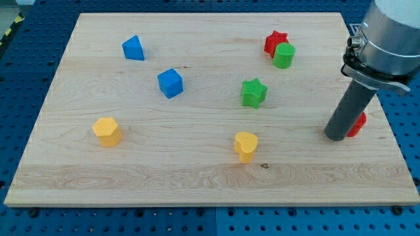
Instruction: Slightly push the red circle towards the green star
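Pale wooden board (197,177) lying flat on a blue perforated bench (26,72). Sitting on the board: blue triangular block (133,48) & blue cube (170,83) at left; yellow hexagon-ish block (107,131), yellow heart (246,145) toward the bottom; green star (254,92) mid; red star (274,42) touching green cylinder (284,56); red circle (357,124) at right, mostly hidden.

My tip (339,136) touches the red circle (357,124), mostly hidden behind it; green star (254,92) lies well leftward.
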Controlling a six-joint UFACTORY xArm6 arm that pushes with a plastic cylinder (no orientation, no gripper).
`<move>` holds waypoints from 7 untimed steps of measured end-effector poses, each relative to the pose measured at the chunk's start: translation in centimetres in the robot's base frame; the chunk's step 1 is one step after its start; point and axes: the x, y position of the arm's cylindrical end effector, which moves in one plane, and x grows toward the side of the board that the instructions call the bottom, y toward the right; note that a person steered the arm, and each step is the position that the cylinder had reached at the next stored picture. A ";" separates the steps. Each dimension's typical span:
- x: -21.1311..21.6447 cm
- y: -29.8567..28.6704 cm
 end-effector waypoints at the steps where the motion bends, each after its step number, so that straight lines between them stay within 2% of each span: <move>1: 0.0 3.3; 4: 2.5 9.1; 5: -1.8 9.7; 7: -2.4 9.0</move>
